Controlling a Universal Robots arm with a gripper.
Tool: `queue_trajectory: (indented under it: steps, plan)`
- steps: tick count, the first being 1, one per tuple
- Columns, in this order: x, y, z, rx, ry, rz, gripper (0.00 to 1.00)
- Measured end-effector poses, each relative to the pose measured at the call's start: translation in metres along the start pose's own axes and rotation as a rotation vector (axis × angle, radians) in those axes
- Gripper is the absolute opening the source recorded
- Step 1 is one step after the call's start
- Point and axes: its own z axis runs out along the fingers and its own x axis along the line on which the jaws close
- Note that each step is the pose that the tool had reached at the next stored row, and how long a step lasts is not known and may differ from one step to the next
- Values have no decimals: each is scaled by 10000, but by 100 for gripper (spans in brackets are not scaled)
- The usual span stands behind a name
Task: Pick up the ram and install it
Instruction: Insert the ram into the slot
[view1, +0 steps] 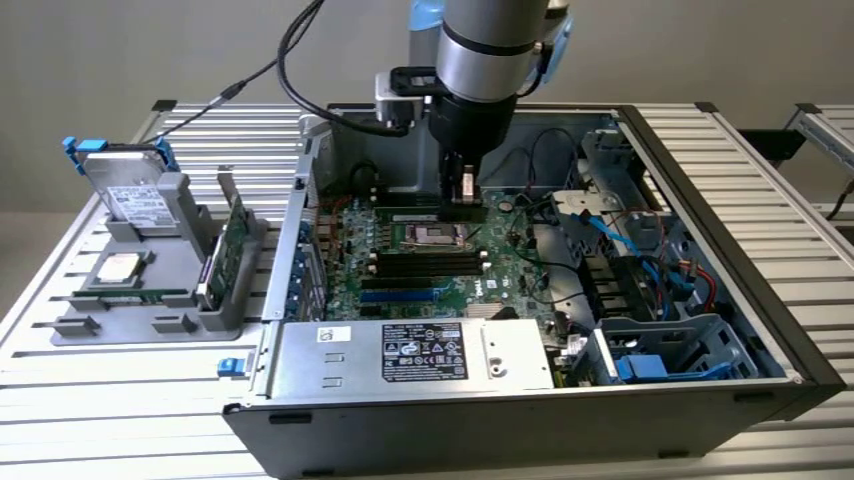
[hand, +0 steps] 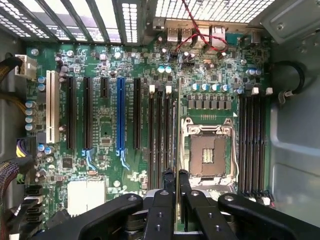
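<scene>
Hangs at the upper centre of the exterior view, low inside the open computer case (view1: 534, 430). Pinches the ram (hand: 176, 125) in the end effector (view1: 463, 197), with fingers closed to a narrow slit on the thin board. Carries it edge-on, seemingly to line up with the black memory slots (hand: 160, 135) beside the CPU socket (hand: 209, 150) and drop straight in. Looks held above the motherboard (view1: 514, 270), not yet seated. Leaves the hard drive (view1: 134, 195) and expansion card (view1: 234, 250) upright in the grey holder (view1: 80, 325) on the table (view1: 120, 400), at the exterior view's left, well apart from the work.
</scene>
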Motion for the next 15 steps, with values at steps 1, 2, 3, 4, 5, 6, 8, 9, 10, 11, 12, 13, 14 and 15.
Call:
queue_trajectory:
  steps: [1, 2, 3, 4, 5, 6, 8, 9, 10, 11, 12, 13, 14, 15]
  plan:
    - [1, -6, 12, -4, 33, -32, 14]
    - [3, -10, 23, -7, 66, -52, 14]
    - [4, -14, 36, -9, 97, -73, 14]
    - [6, -20, 52, -12, 124, -95, 14]
    - [7, -24, 68, -14, 148, -113, 14]
    - [9, -26, 85, -16, 170, -125, 14]
    - [11, -30, 121, -17, 199, -132, 14]
    - [13, -32, 139, -17, 204, -133, 14]
    - [14, -33, 157, -17, 208, -134, 14]
    - [15, -34, 176, -17, 211, -134, 14]
    - [16, -36, 194, -17, 217, -133, 14]
    - [17, -37, 212, -17, 222, -133, 14]
    - [18, -38, 231, -16, 229, -132, 14]
    - [19, -39, 249, -17, 243, -131, 14]
